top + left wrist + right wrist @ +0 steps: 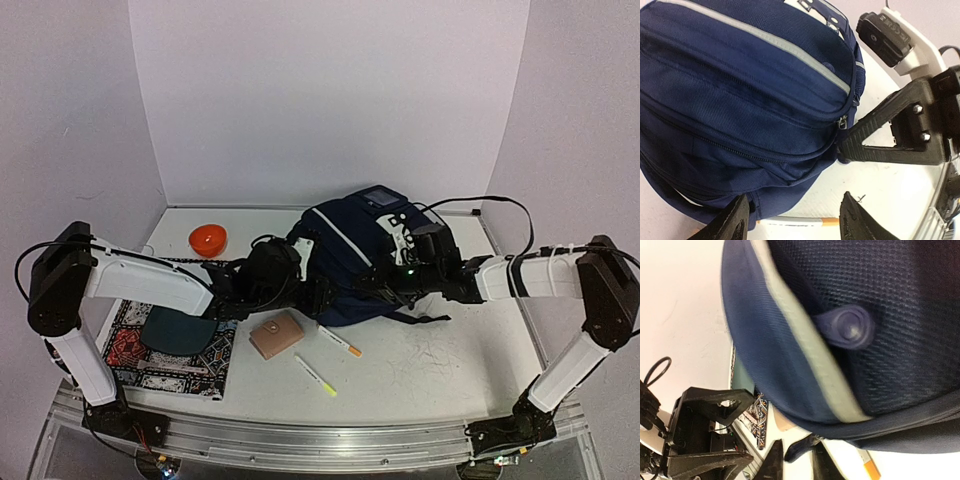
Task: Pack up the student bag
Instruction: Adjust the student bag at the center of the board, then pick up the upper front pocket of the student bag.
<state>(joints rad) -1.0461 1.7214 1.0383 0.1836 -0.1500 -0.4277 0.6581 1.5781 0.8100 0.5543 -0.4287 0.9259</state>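
The student bag [350, 245], navy with light-grey stripes, lies in the middle of the table. It also fills the left wrist view [740, 85] and the right wrist view [850, 330]. My left gripper [318, 297] is at the bag's near-left edge. It is open [797, 226] and empty, with the bag's lower edge by its left finger. My right gripper [398, 277] is at the bag's near-right side. It is closed narrowly [799, 465] on a navy zipper pull [801, 450]. One of its black fingers [880, 135] meets the bag's zipper end.
An orange-capped pen [341, 342] lies just before the bag, also under my left gripper [805, 221]. A yellow-tipped pen [316, 376] lies at the centre front; a tan pouch [276, 334], an orange bowl [208, 238] and a patterned mat [150, 365] with a dark teal item [178, 330] lie at the left.
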